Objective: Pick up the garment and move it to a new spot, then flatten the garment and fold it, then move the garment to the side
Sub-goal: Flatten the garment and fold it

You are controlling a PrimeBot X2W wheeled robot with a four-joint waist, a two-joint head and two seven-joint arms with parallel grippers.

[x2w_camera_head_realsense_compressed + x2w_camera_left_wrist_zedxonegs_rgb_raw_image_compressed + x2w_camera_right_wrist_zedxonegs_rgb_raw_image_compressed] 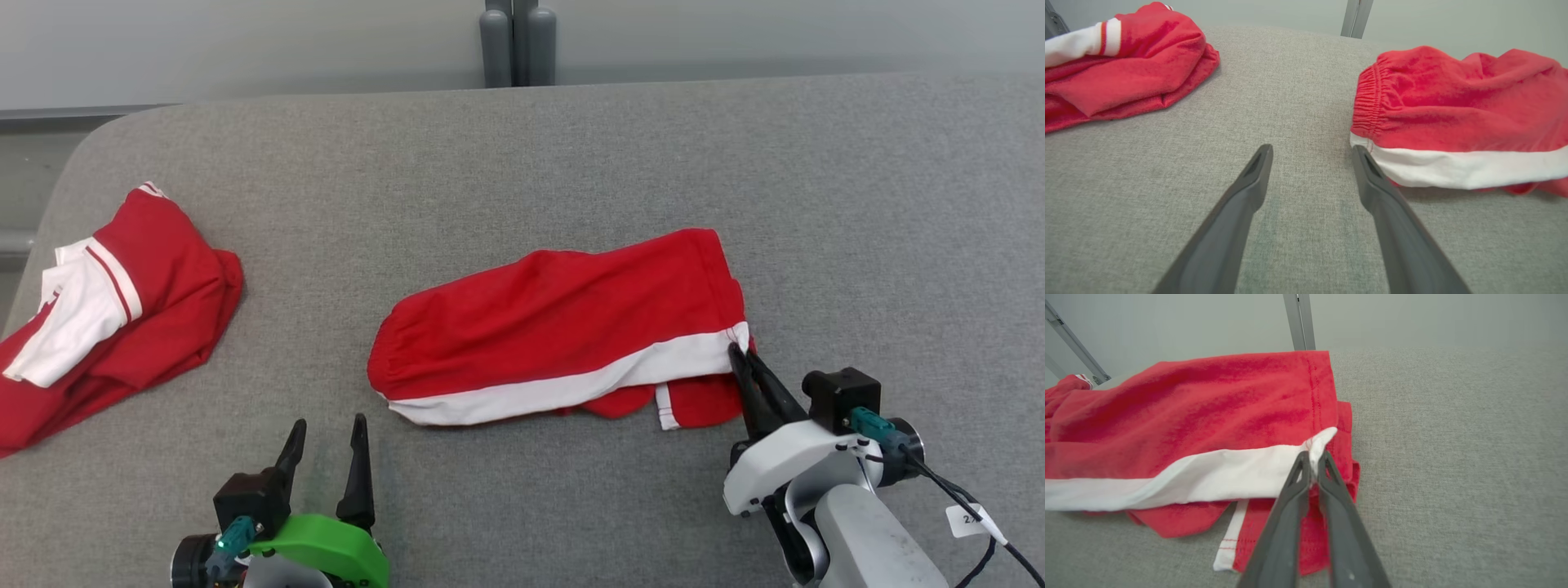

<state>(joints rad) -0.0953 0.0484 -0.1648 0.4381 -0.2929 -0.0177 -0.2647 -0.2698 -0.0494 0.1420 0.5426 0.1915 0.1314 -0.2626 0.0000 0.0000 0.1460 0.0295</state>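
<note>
Right wrist view: the right gripper [1312, 467] is clamped on the garment [563, 314], its two fingers pinching the hem corner where the white stripe [1208, 477] ends.

Step in hand, as judged: flattening before the fold.
- Grip the corner firmly and draw it along the garment's length, low over the grey table [571, 147]. This should pull out the crumpled leg [1274, 535] bunched beneath the stripe instead of trapping it.
- A second hold at the elastic waistband [1372, 98] is probably needed. A pull from one end alone is likely to drag the whole garment across the table.

Pose:
- The right arm comes in over the table's near edge. Its fingers slant forward and down, with the tips at cloth level.
- The left gripper [326, 420] hangs over the table's near edge, fingers apart and holding nothing. It sits just short of the waistband end. It does not touch the cloth.

Location:
- The garment lies at the table's middle, stretched crosswise.
- A second red garment [122, 302] lies heaped at the table's left end, well apart.
- Grey posts [518, 41] stand beyond the table's far edge.
</note>
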